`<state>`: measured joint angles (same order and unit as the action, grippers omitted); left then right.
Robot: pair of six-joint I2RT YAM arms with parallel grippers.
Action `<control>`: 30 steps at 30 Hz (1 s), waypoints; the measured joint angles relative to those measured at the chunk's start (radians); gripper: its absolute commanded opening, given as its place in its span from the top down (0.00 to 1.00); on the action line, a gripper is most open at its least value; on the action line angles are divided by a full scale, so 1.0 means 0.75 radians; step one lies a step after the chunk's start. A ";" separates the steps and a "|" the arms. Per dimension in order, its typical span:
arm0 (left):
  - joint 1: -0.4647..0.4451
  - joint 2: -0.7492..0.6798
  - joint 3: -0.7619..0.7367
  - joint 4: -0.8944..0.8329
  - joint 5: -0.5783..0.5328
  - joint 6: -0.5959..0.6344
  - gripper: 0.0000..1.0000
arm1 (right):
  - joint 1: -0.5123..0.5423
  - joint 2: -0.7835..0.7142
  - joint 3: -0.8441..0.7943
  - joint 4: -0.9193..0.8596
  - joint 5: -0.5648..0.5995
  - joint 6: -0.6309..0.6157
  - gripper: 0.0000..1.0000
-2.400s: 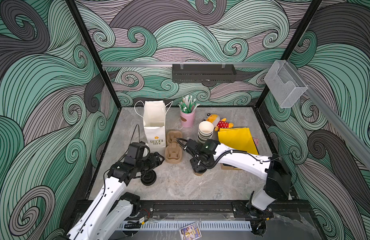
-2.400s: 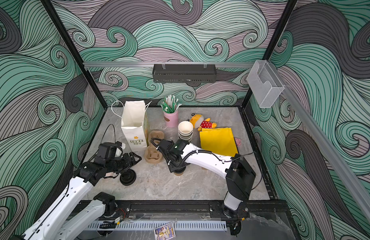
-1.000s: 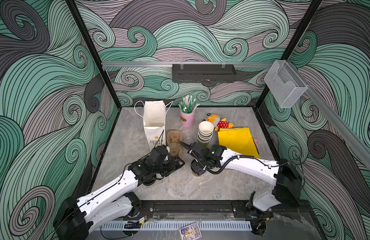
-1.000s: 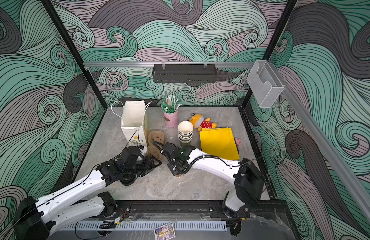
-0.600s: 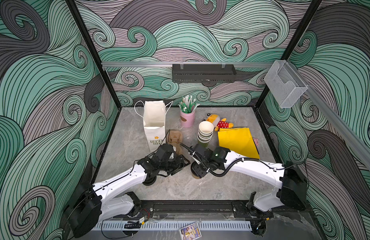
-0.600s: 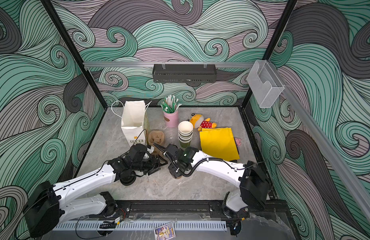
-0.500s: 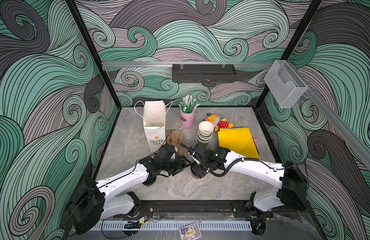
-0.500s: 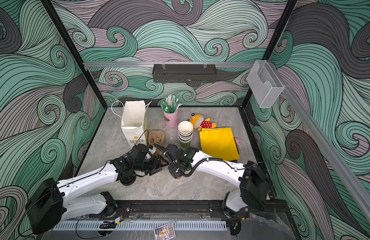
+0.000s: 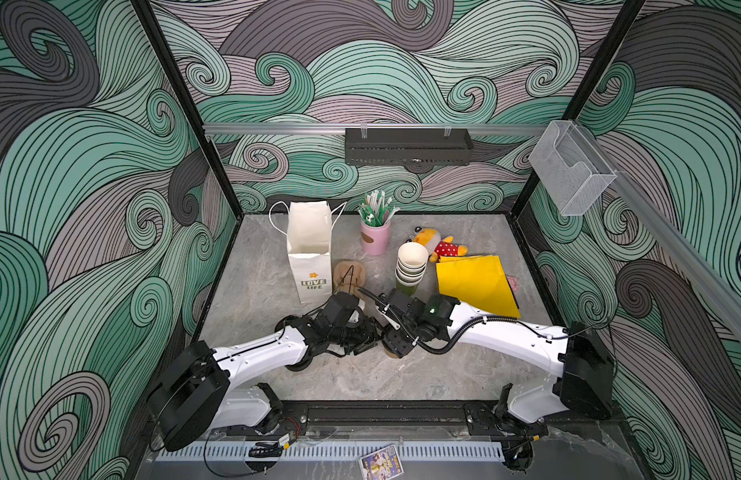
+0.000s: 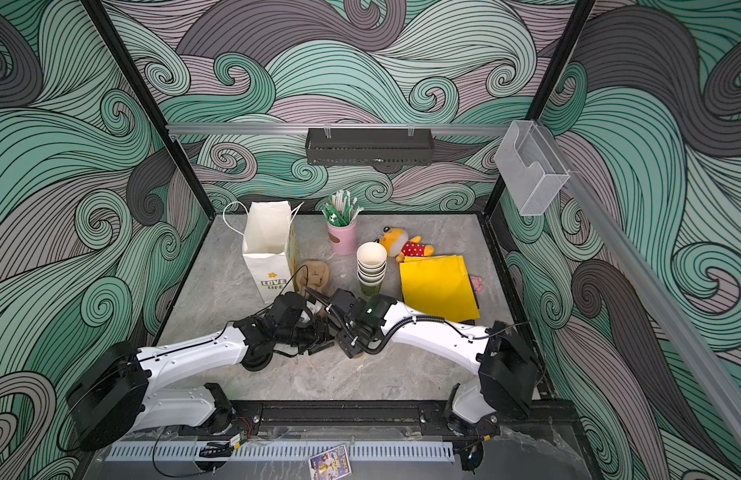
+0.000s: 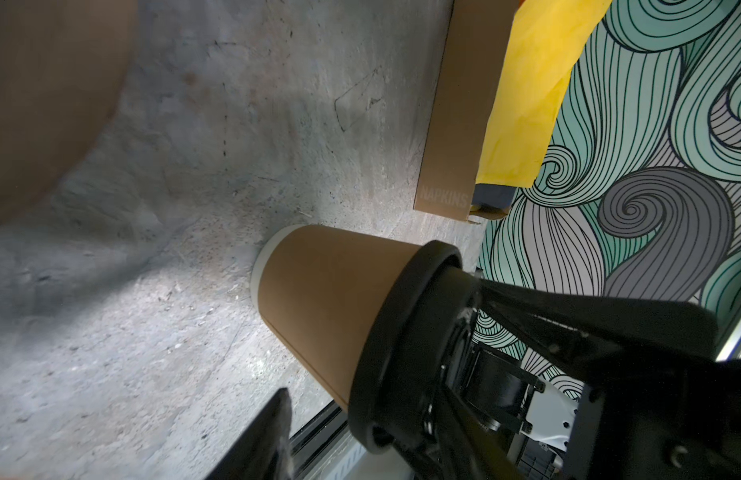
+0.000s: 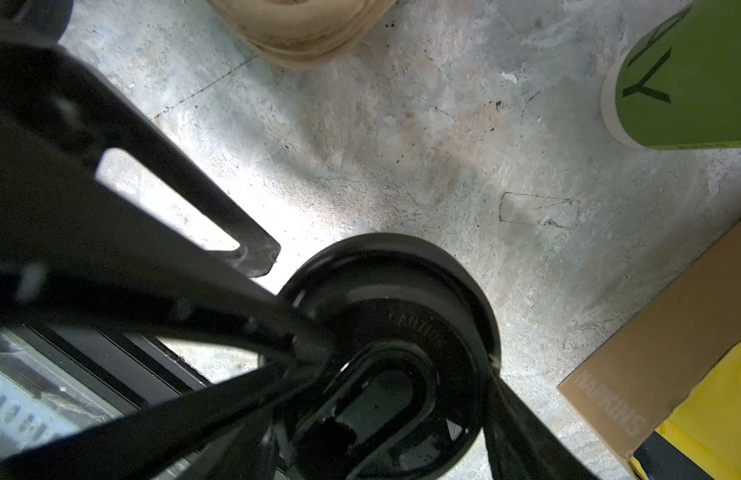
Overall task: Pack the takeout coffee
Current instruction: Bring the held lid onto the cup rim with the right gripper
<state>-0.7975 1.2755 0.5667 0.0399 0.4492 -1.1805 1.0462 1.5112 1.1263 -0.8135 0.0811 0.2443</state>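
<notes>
The brown cup (image 11: 327,307) stands upright on the table (image 9: 360,378), nearer the front edge than the back and about midway between the left and right edges. Its black lid (image 12: 402,291) is on.

The right gripper (image 9: 393,338) comes down on the lid from above. In the right wrist view its fingers (image 12: 527,415) stand one on each side of the lid, set wide, and one of them touches the rim. I cannot tell whether they press it.

The left gripper (image 9: 366,338) reaches in from the left, just beside the cup. Its jaws stand apart with the cup showing between them in the left wrist view, and one fingertip (image 12: 256,251) lies by the cup's side. It holds nothing that I can see.

A round black thing (image 9: 300,366) shows partly from under the left arm, toward the front left. I cannot tell whether it is the lidded green cup.

A white paper bag (image 9: 310,249) stands open toward the back left corner, with a brown cardboard cup tray (image 9: 350,272) lying just beside it. A stack of lidless cups (image 9: 411,266), the bottom one green, stands behind the grippers. A napkin box (image 11: 456,108) lies toward the right edge under a yellow sheet (image 9: 475,282).
</notes>
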 measured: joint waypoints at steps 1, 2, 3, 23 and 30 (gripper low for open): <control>-0.004 0.010 0.000 0.000 0.002 0.001 0.45 | 0.000 0.001 0.001 0.000 -0.001 0.001 0.27; -0.006 0.018 0.000 0.001 0.006 0.002 0.45 | 0.000 0.001 0.001 -0.001 -0.003 0.002 0.26; -0.008 0.025 0.000 0.010 0.011 0.004 0.46 | 0.000 0.002 0.001 -0.001 -0.004 0.003 0.26; -0.014 0.035 0.012 0.004 0.025 0.051 0.49 | 0.002 -0.310 -0.002 0.018 -0.022 0.131 0.20; -0.015 0.043 0.032 -0.022 0.027 0.060 0.50 | -0.085 -0.613 -0.270 0.042 -0.068 0.499 0.40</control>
<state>-0.8085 1.3079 0.5903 0.0231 0.4694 -1.1358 0.9821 1.0512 0.9237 -0.7818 0.0303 0.6186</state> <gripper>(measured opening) 0.507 0.635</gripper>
